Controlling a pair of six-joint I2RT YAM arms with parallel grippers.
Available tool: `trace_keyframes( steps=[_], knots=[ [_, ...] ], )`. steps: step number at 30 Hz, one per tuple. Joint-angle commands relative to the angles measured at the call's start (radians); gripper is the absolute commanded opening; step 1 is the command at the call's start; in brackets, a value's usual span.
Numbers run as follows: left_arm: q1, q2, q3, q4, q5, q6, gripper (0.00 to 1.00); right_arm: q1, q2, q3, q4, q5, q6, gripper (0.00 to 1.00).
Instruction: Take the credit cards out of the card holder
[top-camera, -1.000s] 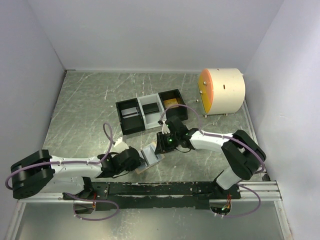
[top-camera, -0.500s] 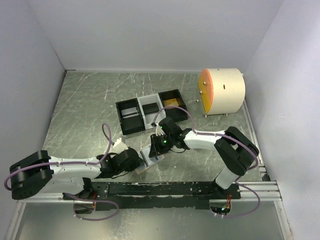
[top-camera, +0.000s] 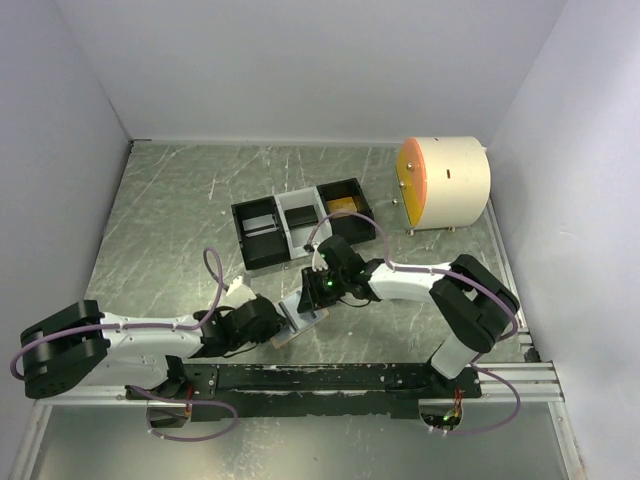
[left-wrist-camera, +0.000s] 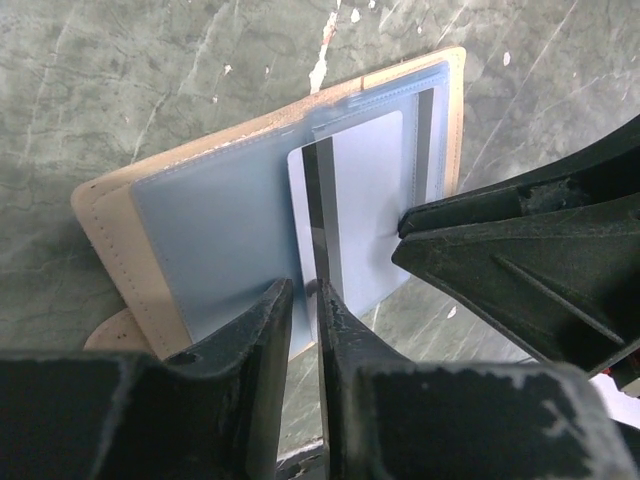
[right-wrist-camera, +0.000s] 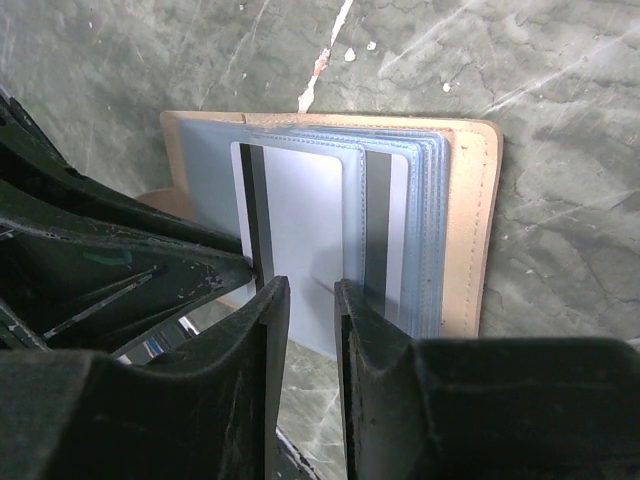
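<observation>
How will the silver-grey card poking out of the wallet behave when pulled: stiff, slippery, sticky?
The silver-grey card is probably stiff: its edges look straight where it juts past the card holder. Its smooth face likely makes it slippery to pinch. The pale blue sleeves around it may drag, so the holder could shift too.

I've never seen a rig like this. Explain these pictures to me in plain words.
Two robot arms are bolted at the near edge of a table. One picture looks down from above. The other two come from cameras on each wrist, so the dark prongs at the bottom are that arm's own fingers. On the table are a three-compartment tray, a round cream-and-orange drum and an open card holder. The left gripper and right gripper have their tips at a silver-grey card poking from a slot. Neither grips it.
</observation>
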Motion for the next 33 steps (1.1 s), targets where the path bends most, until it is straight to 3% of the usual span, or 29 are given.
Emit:
trace_keyframes(
  steps=[1, 10, 15, 24, 33],
  knots=[
    [-0.006, 0.028, -0.027, 0.093, -0.014, -0.025, 0.26, -0.003, 0.025, -0.045, -0.037, 0.089, -0.014, 0.26],
    [-0.006, 0.081, -0.061, 0.211, -0.018, -0.057, 0.18, -0.002, 0.020, -0.051, -0.037, 0.082, -0.015, 0.26],
    [-0.006, 0.053, -0.054, 0.121, -0.018, -0.072, 0.07, -0.003, 0.012, -0.052, -0.052, 0.119, -0.018, 0.26],
    [-0.007, -0.042, -0.029, -0.090, -0.019, -0.055, 0.07, -0.002, 0.014, -0.033, -0.086, 0.160, -0.039, 0.26],
    [-0.008, -0.053, -0.015, -0.093, -0.017, -0.030, 0.07, -0.003, -0.038, 0.009, -0.096, 0.047, -0.045, 0.27]
  ],
)
